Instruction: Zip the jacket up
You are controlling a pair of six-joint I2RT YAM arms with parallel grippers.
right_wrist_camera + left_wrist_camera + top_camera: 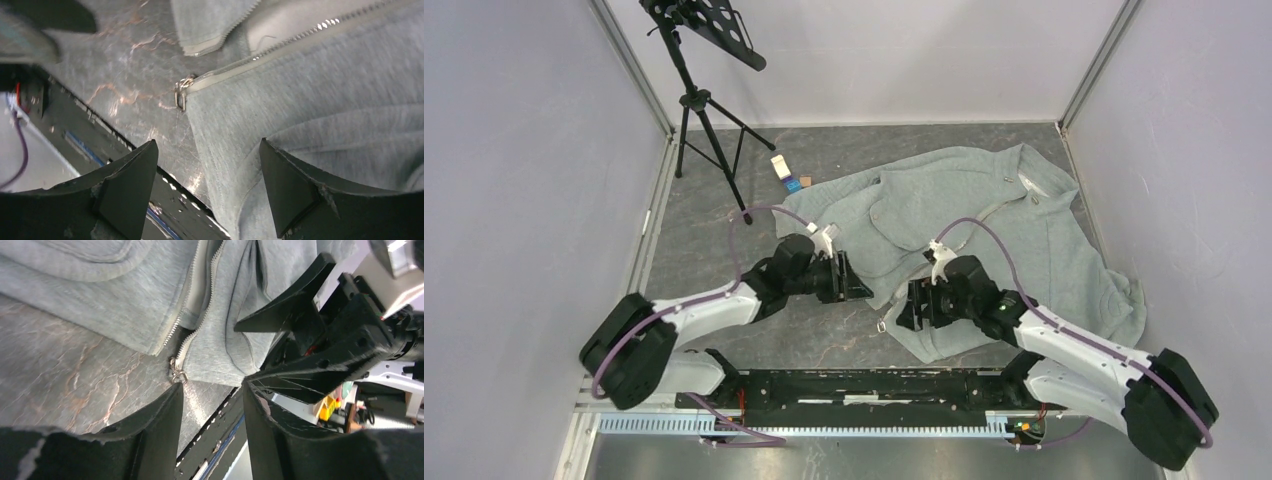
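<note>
a grey marbled desk (714, 225) is walled in white, with a tripod stand (706, 105) at the far left. the jacket (1034, 235) is spread unzipped over the right half. the left gripper (854, 281) and right gripper (908, 305) are held low by its hem, jaws parted, nothing grasped.

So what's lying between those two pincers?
The open bottom hem of the jacket and its metal zipper pull, on the table; clearest in the left wrist view.
</note>
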